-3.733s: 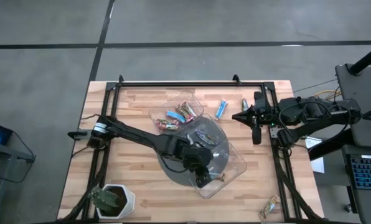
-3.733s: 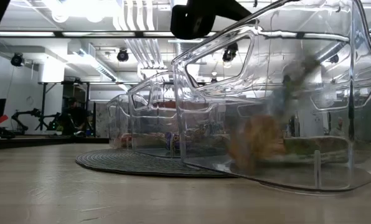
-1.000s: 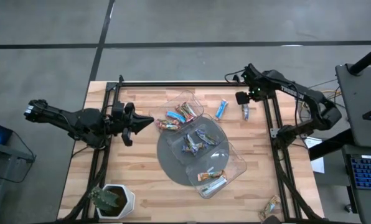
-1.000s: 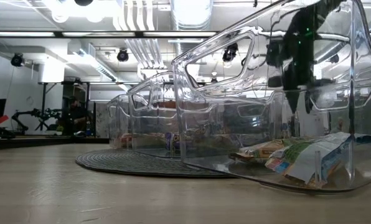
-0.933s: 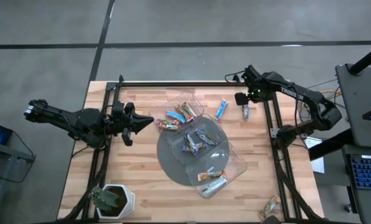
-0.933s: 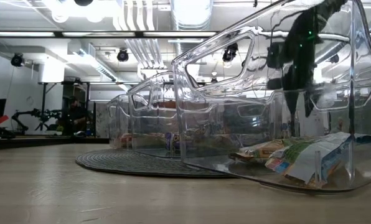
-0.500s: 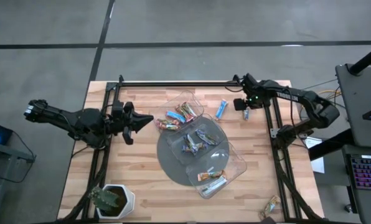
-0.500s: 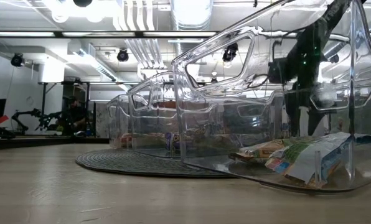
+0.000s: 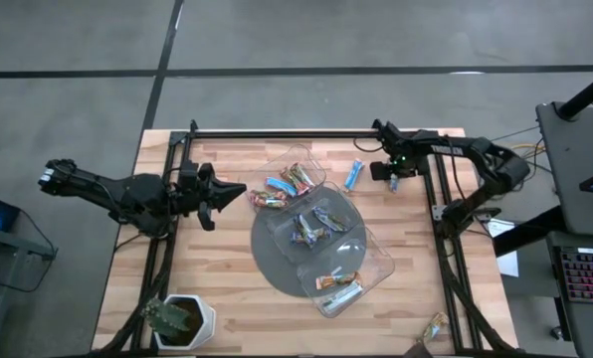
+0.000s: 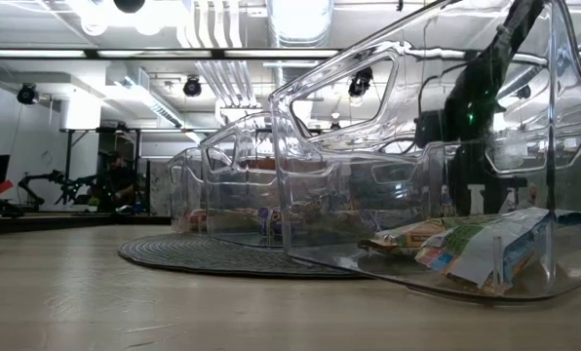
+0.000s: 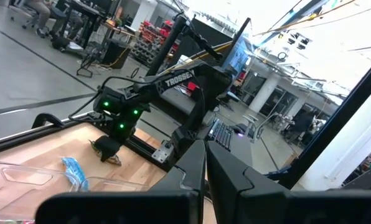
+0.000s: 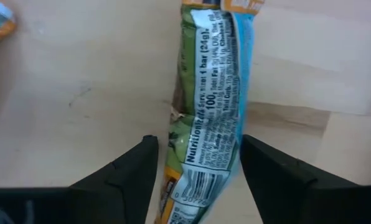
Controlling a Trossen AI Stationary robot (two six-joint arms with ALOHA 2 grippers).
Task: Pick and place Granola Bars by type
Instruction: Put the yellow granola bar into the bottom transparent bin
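Presently one green bar (image 12: 209, 118) is straddled by the right gripper (image 9: 394, 171), jaws apart, at two o'clock; three trays (image 9: 376, 267) are counted; left gripper (image 9: 217, 195) jaws together.

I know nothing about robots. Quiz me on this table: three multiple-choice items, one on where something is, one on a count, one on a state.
1. Where is the potted plant?
A. the table's near-left corner
B. on the grey disc
C. beside the right arm

2. How many clear trays are there?
A. one
B. three
C. five

3. How do the right gripper's fingers stand?
A. shut, empty
B. apart, either side of a green bar lying on the wood
C. holding a bar high in the air

Answers: 1 A, the high view shows it at the lower left corner. 2 B, three trays run in a row across the grey disc. 3 B, the right wrist view shows the bar between its spread fingers.
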